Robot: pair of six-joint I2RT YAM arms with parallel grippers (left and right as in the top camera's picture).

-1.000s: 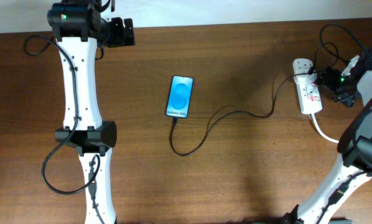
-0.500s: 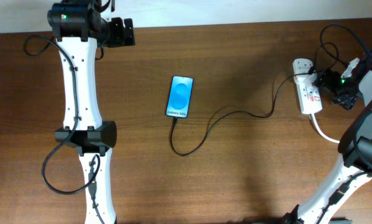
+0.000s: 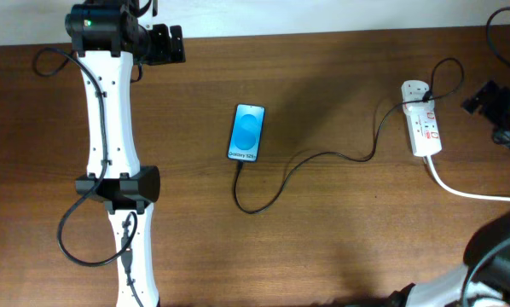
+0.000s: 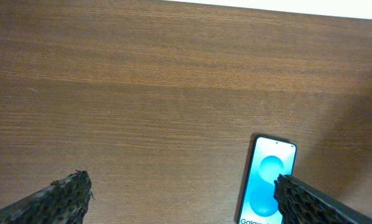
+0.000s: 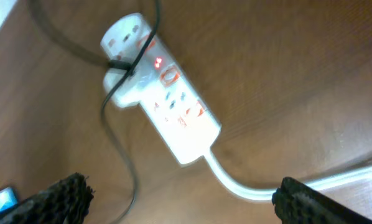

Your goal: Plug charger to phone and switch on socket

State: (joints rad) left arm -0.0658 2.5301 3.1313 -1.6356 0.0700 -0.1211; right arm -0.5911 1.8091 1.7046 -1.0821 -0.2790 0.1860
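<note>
The phone (image 3: 247,132) lies flat mid-table, its blue screen lit; it also shows in the left wrist view (image 4: 265,184). The charger (image 3: 315,157), a thin black cable, runs from the phone's bottom edge in a loop to the white plug on the socket (image 3: 422,130). The socket shows in the right wrist view (image 5: 164,112) with a red light lit. My right gripper (image 3: 494,107) is open and empty, right of the socket and apart from it. My left gripper (image 3: 171,44) is open and empty at the far left of the table.
The socket's thick white cord (image 3: 468,192) runs off to the right edge. The robots' own black cables loop near the right arm (image 3: 502,26) and the left arm (image 3: 76,239). The table's far edge meets a white wall.
My right gripper has pulled away from the socket, moving right and up toward the table's right edge. The phone, cable and left arm have not moved.
</note>
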